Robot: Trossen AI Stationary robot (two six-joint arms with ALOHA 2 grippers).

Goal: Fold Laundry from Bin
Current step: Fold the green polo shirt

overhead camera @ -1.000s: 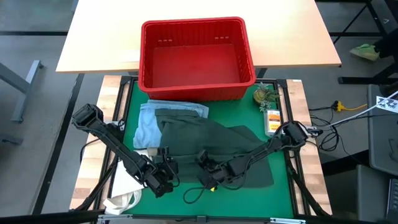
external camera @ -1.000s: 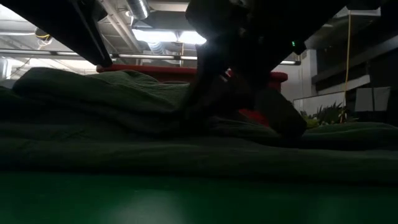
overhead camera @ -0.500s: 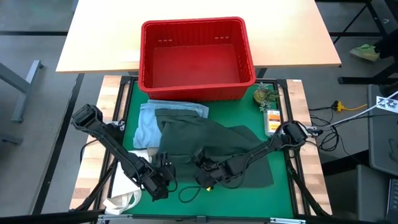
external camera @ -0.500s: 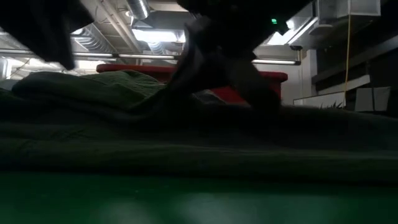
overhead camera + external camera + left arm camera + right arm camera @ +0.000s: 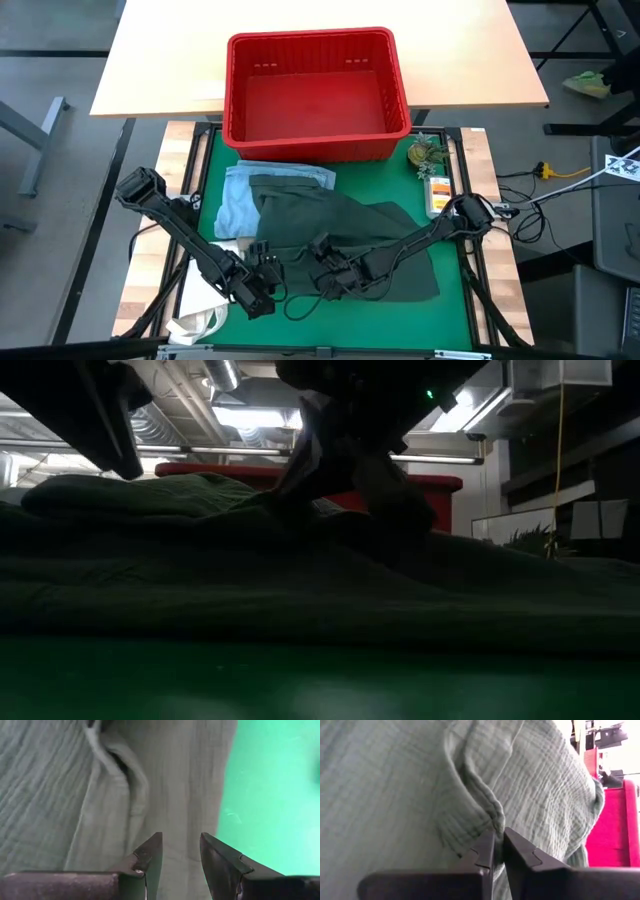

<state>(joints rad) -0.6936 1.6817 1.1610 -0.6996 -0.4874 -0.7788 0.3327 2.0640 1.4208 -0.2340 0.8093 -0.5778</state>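
In the low view the arms are only black, underexposed shapes along the top edge, cut off there, so neither gripper can be told from its arm. The red bin (image 5: 440,486) shows only as a strip of rim behind the dark green garment (image 5: 200,550), its body hidden. In the high view the light blue cloth (image 5: 237,196) lies partly under the green garment at centre frame, its full outline unseen. The white bag (image 5: 196,322) at lower left is partly covered by the left arm. Small items at centre right (image 5: 430,170) are too small to identify.
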